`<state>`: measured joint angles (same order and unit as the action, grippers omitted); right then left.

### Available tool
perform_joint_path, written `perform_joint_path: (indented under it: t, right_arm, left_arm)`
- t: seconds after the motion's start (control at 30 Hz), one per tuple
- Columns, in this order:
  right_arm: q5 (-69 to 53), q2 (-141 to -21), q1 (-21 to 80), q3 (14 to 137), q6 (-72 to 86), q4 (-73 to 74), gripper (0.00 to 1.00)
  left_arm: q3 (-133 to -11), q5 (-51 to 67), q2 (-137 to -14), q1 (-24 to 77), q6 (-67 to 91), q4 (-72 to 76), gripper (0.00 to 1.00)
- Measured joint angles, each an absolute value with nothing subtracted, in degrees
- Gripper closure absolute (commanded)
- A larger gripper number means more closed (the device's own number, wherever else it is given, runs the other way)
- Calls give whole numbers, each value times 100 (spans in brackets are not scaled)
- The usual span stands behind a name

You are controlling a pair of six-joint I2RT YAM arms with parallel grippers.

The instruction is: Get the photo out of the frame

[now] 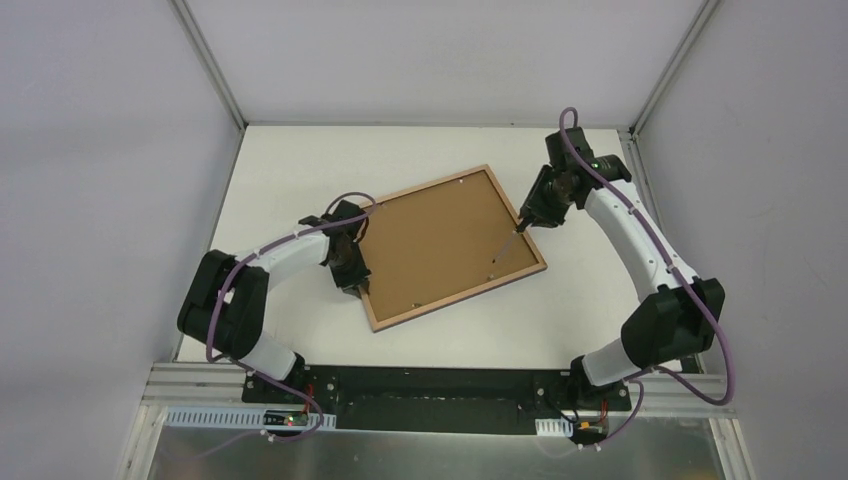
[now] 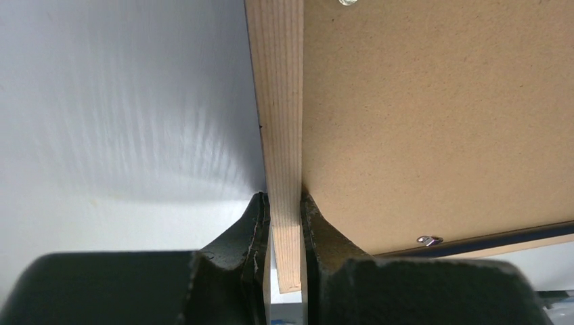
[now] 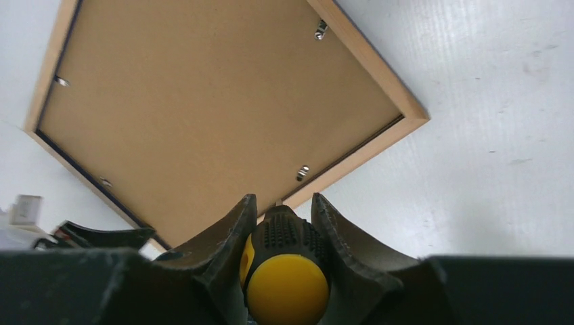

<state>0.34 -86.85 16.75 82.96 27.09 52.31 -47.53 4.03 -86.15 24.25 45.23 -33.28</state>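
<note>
Right claw (image 3: 283, 206) pinches a screwdriver (image 3: 284, 271), tip aimed down-left at a clip (image 3: 302, 172) just ahead on the frame (image 1: 460, 297), lying back-up on the table (image 1: 290, 170). Left claw (image 2: 284, 200) clamps its opposite side.

Bright, even overhead light; soft shadows and streaky glare on table (image 2: 101, 122). Wrist views: near fingers (image 2: 244, 237) blurred.
</note>
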Motion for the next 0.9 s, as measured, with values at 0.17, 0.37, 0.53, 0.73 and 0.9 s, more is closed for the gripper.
perform_joint_path:
  t: [0.17,0.37,0.53,0.73,0.9]
  right_arm:
    - [281,-8534,1682,8265,2110,5483,100]
    - [604,-8425,1793,8147,1647,5640,100]
    - [729,-8431,1839,8158,1380,5645,100]
    - [666,-8650,1846,8388,1201,5629,100]
    - [543,-8796,1848,8436,1142,5627,100]
  left_arm:
    - [-5192,471,-9059,1911,3612,-3382,100]
    - [-5723,596,-9522,1142,2991,-3640,100]
    - [-6272,558,-9939,578,2716,-3861,63]
    - [-6528,434,-9957,338,3081,-4001,20]
    - [-6171,639,-8925,340,3680,-4062,7]
